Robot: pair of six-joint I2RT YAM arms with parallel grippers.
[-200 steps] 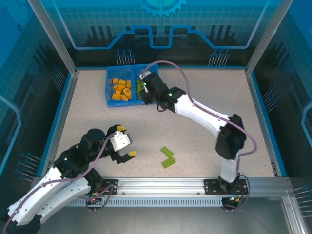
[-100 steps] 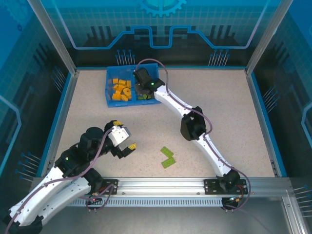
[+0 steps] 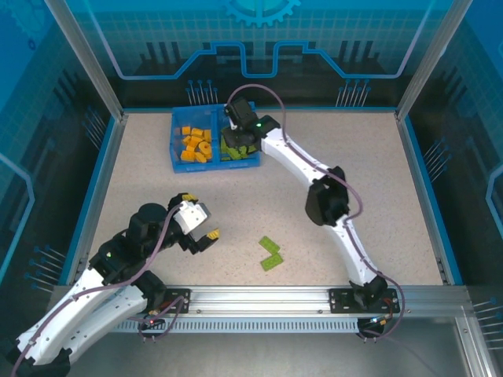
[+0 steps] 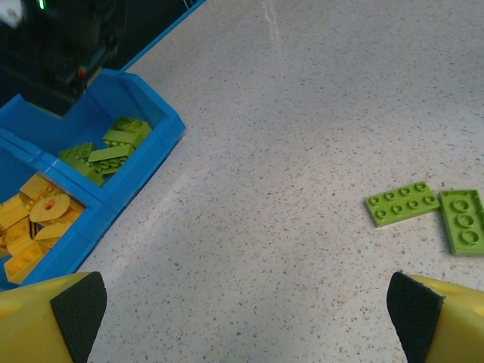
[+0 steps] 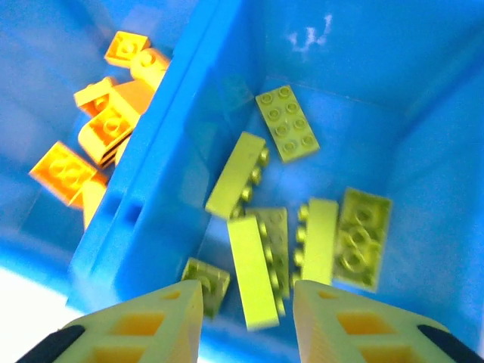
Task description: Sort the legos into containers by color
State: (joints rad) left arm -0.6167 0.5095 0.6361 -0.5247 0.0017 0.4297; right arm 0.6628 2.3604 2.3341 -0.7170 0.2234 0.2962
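Hovered the right gripper above the blue tray at the far left of the table, over the tray's right-hand compartment as seen from overhead. Showed its yellow fingers set partly apart in the wrist view, clamped on nothing. Framed one blurred green brick in the gap between them, touched by neither. Sat the other green bricks loosely on that compartment's floor, some flat, some tipped on edge. Piled the orange bricks in the left-hand compartment, across the central divider, among them a round piece with a hole.

Held the left gripper high over the near left of the table, well apart from the tray. Spread its jaws wide, black pads at opposite edges of the wrist view, with only bare tabletop between. Left two green plates out on the table near the front rail, side by side and just touching, to the right of that gripper and not between its fingers. Lay one studs-up, with two rows of studs, one upside down with larger rings.
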